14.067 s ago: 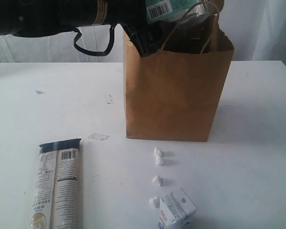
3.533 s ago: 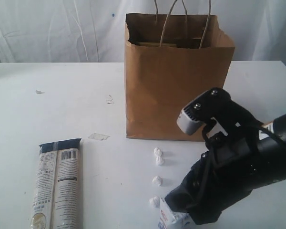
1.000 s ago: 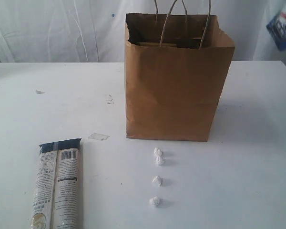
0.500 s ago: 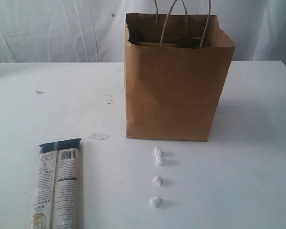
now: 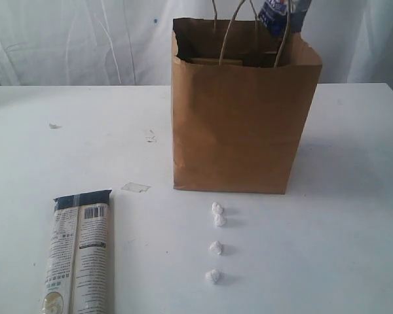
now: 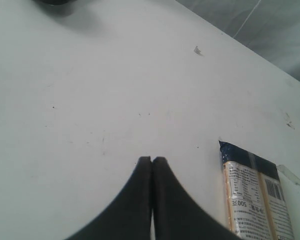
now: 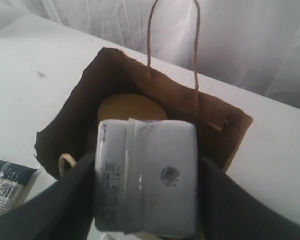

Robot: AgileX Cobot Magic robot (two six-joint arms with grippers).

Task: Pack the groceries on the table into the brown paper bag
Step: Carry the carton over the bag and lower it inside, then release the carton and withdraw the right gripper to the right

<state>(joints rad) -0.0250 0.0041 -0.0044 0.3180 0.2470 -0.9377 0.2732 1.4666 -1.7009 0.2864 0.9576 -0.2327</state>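
A wide white surface fills the scene, marked with a few small smudges and a clear scrap of tape. Pale draped sheeting closes off the room behind it. The brown paper bag stands upright near the middle, its mouth open and its loop handles raised. The long printed packet lies flat near the front left (its lower end is cut off by the frame edge). Four tiny white paper balls sit in a loose line in front of the bag.

The small white carton hangs just above the bag's mouth at the top of the exterior view, only partly in frame. The arm carrying it is out of sight there. From the wrist, the right claw pinches the carton by its two sides over the opening. A round yellow lid shows inside; the rest of the bag's contents are lost in shadow.

The left claw is pressed together, empty, above bare surface near the packet's dark end.
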